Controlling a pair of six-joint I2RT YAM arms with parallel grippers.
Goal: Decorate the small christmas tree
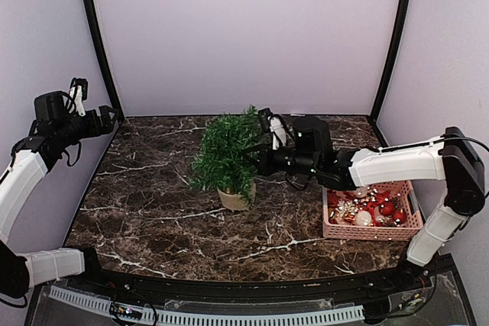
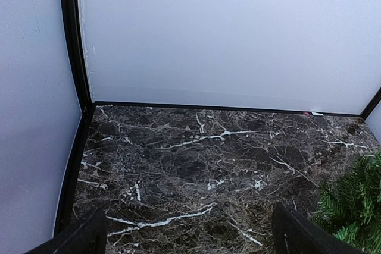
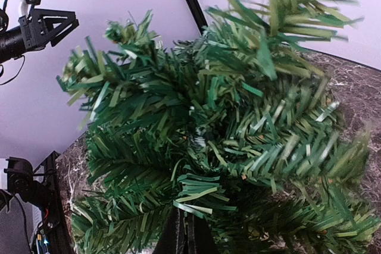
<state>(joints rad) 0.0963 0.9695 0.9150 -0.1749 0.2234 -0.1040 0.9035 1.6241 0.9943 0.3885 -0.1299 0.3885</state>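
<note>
Above table (image 1: 153, 204), right gripper (image 1: 252, 158) inside small christmas tree (image 1: 225, 150), left gripper (image 1: 109, 117) raised

Open tabletop (image 1: 145, 188) lies left of the small christmas tree (image 1: 223, 150); the pink basket (image 1: 372, 232) blocks the right.

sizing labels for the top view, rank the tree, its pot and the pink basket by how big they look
1. small christmas tree and pink basket, too alike in spread to rank
2. tan pot, clearly smallest

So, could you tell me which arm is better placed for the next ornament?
Right: the right gripper is among the small christmas tree's branches, near the pink basket; the left gripper sits far off.
</note>
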